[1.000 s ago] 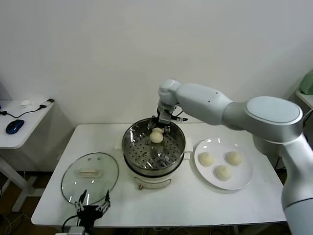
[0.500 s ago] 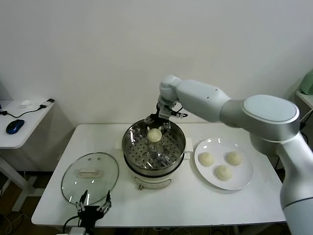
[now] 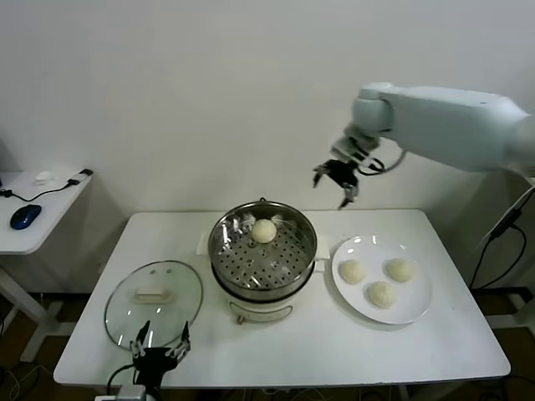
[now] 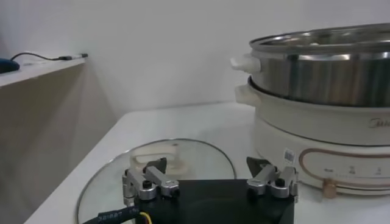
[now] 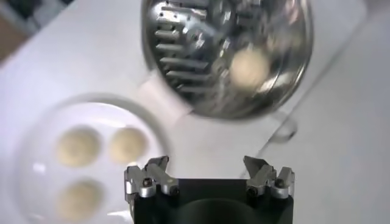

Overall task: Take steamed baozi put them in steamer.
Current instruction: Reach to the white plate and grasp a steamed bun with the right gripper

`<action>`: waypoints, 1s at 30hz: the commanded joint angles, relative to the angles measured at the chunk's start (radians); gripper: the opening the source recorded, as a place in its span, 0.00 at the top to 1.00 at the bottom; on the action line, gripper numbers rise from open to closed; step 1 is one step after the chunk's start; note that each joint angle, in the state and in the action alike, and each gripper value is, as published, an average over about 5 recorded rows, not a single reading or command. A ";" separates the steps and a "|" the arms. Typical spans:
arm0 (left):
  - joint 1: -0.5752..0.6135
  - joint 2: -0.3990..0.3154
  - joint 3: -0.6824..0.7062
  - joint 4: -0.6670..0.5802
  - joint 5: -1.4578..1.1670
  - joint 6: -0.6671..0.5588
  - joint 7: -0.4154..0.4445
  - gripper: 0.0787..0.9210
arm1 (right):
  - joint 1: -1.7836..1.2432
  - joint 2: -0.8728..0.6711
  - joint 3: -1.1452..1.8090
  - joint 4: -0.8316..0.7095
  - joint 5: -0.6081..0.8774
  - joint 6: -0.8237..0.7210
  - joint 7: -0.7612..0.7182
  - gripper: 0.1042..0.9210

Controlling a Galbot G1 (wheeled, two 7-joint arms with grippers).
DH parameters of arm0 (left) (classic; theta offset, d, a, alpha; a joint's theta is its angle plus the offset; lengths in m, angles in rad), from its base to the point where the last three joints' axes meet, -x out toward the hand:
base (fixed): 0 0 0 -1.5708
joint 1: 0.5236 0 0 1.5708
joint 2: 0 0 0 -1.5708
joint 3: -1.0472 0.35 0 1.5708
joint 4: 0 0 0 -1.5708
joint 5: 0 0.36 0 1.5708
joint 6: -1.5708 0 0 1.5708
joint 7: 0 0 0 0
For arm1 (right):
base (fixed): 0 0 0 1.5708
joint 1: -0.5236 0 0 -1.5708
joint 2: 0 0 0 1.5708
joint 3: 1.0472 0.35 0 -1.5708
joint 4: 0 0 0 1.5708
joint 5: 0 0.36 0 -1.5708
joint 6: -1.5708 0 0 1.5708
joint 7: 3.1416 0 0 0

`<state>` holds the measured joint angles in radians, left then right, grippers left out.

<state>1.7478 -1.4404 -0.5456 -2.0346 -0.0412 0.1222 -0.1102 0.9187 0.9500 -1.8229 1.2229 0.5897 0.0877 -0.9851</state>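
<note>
1. The right end effector [image 3: 342, 183] hangs high in the air, above the gap between the steamer [image 3: 262, 253] and the white plate [image 3: 415, 311]. Its fingers are spread wide and they hold nothing.
2. One baozi [image 3: 264, 230] lies on the perforated tray inside the steamer, toward the far side. Three baozi [image 3: 352, 271] [image 3: 400, 269] [image 3: 381, 293] wait on the plate, close to each other but apart.
3. Risk: the three buns sit close together, so wide fingers coming down on one can push its neighbour, or roll it toward the plate's rim. The bun farthest from the steamer has the most free room on its outer side.
4. Risk: the buns look soft and smooth. A hard squeeze can dent one, and a weak one can let it slip during the carry over the steel rim.
5. Risk: a low path to the pot can knock the steamer's rim or its side handle, which stands just beside the plate.
6. Room: the tray has much bare space in the near half, so the next bun need not land on the first.
7. The left end effector [image 4: 211, 182] is parked at the desk's [image 3: 334, 351] near edge, just beside the glass lid [image 3: 154, 302], fingers apart and empty. It is well apart from the working path.
8. The desk's right edge is near the plate, so a rolling bun can fall there.
</note>
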 commanded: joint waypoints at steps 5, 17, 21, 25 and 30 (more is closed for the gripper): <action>-0.001 0.002 -0.005 -0.002 -0.002 0.001 0.000 0.12 | -0.213 -0.257 0.018 0.183 0.076 -0.418 0.166 0.12; 0.017 -0.009 -0.018 0.000 0.000 0.000 0.000 0.12 | -0.589 -0.108 0.316 -0.132 -0.057 -0.415 0.204 0.12; 0.019 -0.009 -0.016 0.005 0.002 -0.003 -0.001 0.12 | -0.647 -0.070 0.374 -0.204 -0.065 -0.404 0.214 0.12; 0.019 -0.009 -0.015 0.009 0.002 -0.003 -0.001 0.12 | -0.673 -0.040 0.400 -0.242 -0.064 -0.396 0.219 0.12; 0.020 -0.011 -0.013 0.011 0.002 -0.003 -0.002 0.12 | -0.694 -0.014 0.426 -0.271 -0.063 -0.386 0.226 0.13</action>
<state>1.7676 -1.4510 -0.5590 -2.0254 -0.0396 0.1190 -0.1125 0.3182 0.9063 -1.4680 1.0267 0.5398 -0.2768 -0.7787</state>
